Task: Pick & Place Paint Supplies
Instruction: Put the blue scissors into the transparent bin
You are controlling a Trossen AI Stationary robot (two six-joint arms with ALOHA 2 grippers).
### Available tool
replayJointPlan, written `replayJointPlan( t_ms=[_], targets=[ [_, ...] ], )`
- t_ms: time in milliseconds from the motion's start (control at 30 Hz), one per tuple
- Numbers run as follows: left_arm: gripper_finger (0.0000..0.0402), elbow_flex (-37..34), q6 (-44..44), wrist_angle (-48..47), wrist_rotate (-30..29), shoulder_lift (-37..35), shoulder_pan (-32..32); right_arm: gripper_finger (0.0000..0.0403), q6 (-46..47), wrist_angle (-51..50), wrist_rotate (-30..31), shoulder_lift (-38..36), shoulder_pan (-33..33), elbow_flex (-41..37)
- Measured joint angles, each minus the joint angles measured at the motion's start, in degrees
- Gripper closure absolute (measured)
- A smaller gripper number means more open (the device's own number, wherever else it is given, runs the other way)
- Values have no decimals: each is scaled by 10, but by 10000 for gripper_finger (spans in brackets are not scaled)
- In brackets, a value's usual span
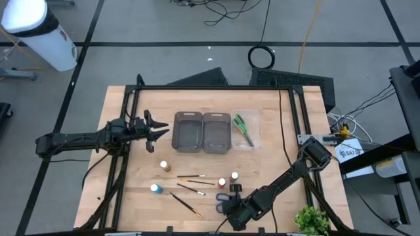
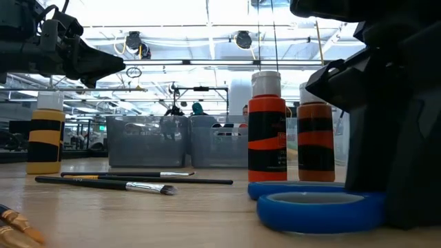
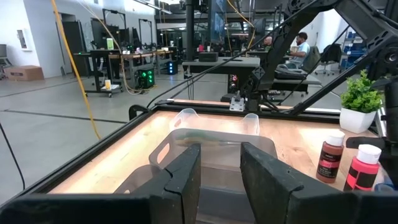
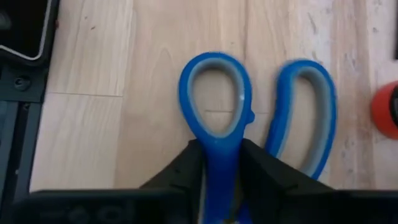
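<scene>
Pinching one blue loop of the scissors [image 4: 258, 134] between its fingers [image 4: 180, 174], my right gripper [image 4: 217, 171] sits low at the table's near edge; the second loop lies just beside the fingers, flat on the wood. Just past them stand the orange bottle [image 1: 222, 182] and another bottle [image 1: 234, 176]. Farther out lie the brushes [image 1: 190, 177], the blue bottle [image 1: 155, 189] and the yellow bottle [image 1: 165, 166]. My left gripper [image 1: 157, 129] hovers by the grey trays [image 1: 200, 131], its fingers [image 3: 186, 174] partly spread, holding nothing. Green scissors [image 1: 241, 126] rest in the clear tray [image 1: 254, 141].
</scene>
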Motion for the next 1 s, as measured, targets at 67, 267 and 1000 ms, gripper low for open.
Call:
replayJointPlan(
  t_ms=[67,267,1000],
  targets=[
    [277,0,0,0,0,0,0,353,0,-3,-5,0,0,0],
    [277,0,0,0,0,0,0,354,3,-10,-6,0,0,0],
    [277,0,0,0,0,0,0,356,-31,107,30,-74,21,-3]
  ],
)
